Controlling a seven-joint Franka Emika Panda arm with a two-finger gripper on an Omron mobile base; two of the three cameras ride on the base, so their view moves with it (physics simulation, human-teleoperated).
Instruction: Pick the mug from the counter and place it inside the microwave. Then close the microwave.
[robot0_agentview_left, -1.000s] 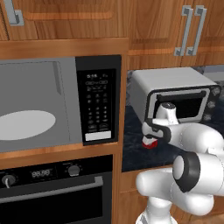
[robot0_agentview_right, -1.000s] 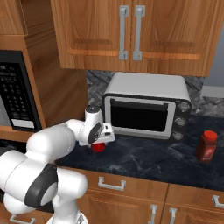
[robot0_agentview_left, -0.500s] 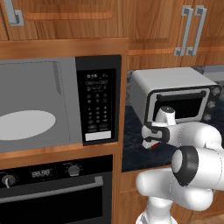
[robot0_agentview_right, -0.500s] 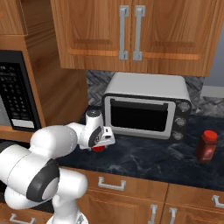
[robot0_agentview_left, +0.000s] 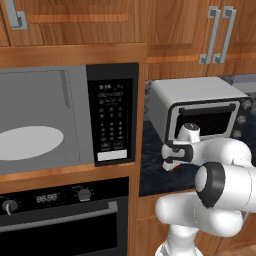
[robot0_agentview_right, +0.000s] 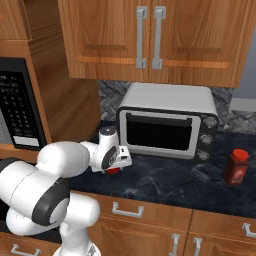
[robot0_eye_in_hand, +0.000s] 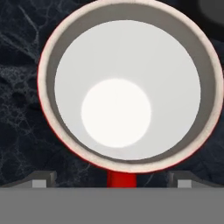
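Mug is seen from right above in the hand view, upright on the dark surface in front of the silver toaster oven. The fingers are spread wide on both sides of the mug's handle side, and nothing is held. The picking step is in hand. Next, the fingers likely need to be lowered and squeezed shut. The microwave is open.
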